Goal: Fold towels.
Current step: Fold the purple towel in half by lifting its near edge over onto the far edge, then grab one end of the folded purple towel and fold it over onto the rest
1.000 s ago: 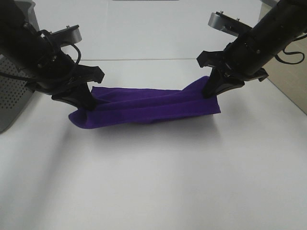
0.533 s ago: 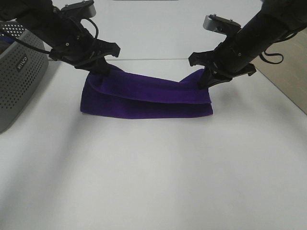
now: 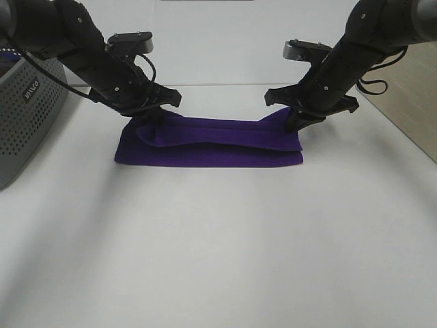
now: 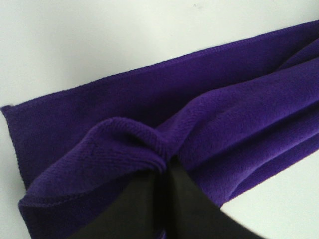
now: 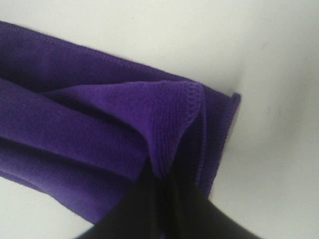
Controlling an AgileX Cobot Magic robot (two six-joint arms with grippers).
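The deep purple towel (image 3: 212,145) lies on the white table as a long folded strip. My left gripper (image 3: 151,117) is shut on the towel's upper layer at its left end, low over the table. My right gripper (image 3: 295,123) is shut on the upper layer at the right end. The left wrist view shows the black fingers (image 4: 169,199) pinching a bunched fold of the towel (image 4: 209,114). The right wrist view shows the black fingers (image 5: 159,199) pinching a hemmed corner of the towel (image 5: 99,124). The white tag is not in view.
A grey perforated basket (image 3: 27,116) stands at the table's left edge, close to my left arm. The table's far edge (image 3: 218,85) runs just behind both grippers. A beige surface (image 3: 410,109) lies past the table's right edge.
Both grippers have carried the towel's upper layer away from the camera and down. The folded strip now lies flatter on the table. The left arm still reaches over the basket.
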